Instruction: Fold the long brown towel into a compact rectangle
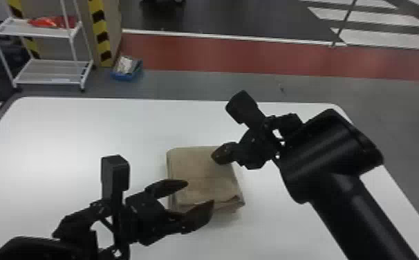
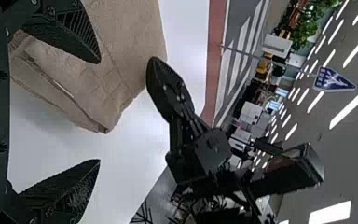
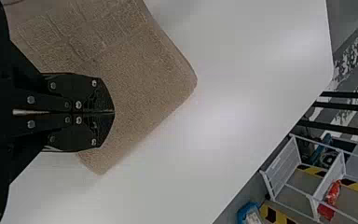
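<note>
Standing wide apart, the jaws of the left gripper (image 1: pixel 200 193) are found over the near left part of the long brown towel (image 1: pixel 195 166), with nothing held between them. In the left wrist view, one jaw of the left gripper (image 2: pixel 99 111) is seen across part of the towel, and the other is seen against the white surface (image 1: pixel 81 138). The jaws of the right gripper (image 1: pixel 215 157) are pressed together along their length, with nothing seen held. Their tips are placed over the right side of the towel, toward its far end; whether the cloth is touched cannot be told. In the right wrist view, the closed tips of the right gripper (image 3: pixel 113 112) are seen against the towel's flat upper face.

The towel is folded into a compact, layered rectangle and is laid flat near the middle of the surface. Stacked layers are exposed along the near edge, where the upper layer is slightly raised and uneven toward the right corner. Faint creases are marked across the top.

Beyond the surface, at the far left, a white rack (image 1: pixel 39 33) is noted, with a red item (image 1: pixel 51 22) placed on its upper shelf. A blue box (image 1: pixel 126 76) is set on the floor beside a yellow-and-black striped post (image 1: pixel 100 31). Farther off, the floor is crossed by a red band (image 1: pixel 253 55).
</note>
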### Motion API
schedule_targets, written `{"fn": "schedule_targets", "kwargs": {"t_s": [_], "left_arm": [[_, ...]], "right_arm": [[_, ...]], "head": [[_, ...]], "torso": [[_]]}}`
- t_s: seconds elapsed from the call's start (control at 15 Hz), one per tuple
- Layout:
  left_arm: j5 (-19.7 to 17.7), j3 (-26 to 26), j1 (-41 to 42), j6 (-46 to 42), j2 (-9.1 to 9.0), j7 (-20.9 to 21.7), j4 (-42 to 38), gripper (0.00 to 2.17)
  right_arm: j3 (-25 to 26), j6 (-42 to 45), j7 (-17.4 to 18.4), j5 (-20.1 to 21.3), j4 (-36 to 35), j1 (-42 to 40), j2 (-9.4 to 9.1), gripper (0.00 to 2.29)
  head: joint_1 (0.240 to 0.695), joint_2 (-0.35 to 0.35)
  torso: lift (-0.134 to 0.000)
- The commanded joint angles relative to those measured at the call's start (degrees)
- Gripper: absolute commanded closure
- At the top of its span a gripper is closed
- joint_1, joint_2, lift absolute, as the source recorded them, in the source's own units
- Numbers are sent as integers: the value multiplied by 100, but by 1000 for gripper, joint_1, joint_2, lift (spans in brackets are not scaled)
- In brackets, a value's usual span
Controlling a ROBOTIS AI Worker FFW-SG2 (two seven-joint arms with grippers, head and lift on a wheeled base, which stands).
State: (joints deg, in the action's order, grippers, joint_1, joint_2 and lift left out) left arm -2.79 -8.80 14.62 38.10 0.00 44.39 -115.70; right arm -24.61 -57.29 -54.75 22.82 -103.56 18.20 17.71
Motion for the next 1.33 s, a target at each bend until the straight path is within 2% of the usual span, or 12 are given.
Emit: {"fn": "schedule_targets", "kwargs": {"t_s": [0.0, 0.2, 0.53, 0.73, 0.93, 1.07, 1.27], "left_arm": [[-2, -166, 24, -228, -15, -27, -23, 140], [-2, -219, 24, -263, -15, -35, 21, 140], [-2, -192, 15, -404, -15, -27, 109, 140], [-2, -175, 6, -404, -15, -27, 127, 140], [-11, -122, 15, -404, -15, -9, 127, 140], [-11, -122, 15, -422, -15, -9, 136, 140], [-11, -122, -3, -422, -15, 0, 188, 140]], "right_arm": [[18, 302, 140, 91, 459, 140, -321, 1676], [18, 337, 290, 249, 837, 280, -461, 1676], [71, 337, 369, 319, 987, 245, -426, 1676], [238, 249, 377, 135, 776, 201, -435, 1676], [238, -156, 290, 11, 196, -10, -215, 1676], [290, -173, 263, 47, 143, -133, -119, 1676], [431, -32, 298, 108, 345, -133, -84, 1676]], "head": [[695, -139], [695, -139], [695, -154], [695, -162], [695, -159], [695, -159], [695, -179]], "torso": [[-120], [-120], [-120], [-120], [-120], [-120], [-120]]}}
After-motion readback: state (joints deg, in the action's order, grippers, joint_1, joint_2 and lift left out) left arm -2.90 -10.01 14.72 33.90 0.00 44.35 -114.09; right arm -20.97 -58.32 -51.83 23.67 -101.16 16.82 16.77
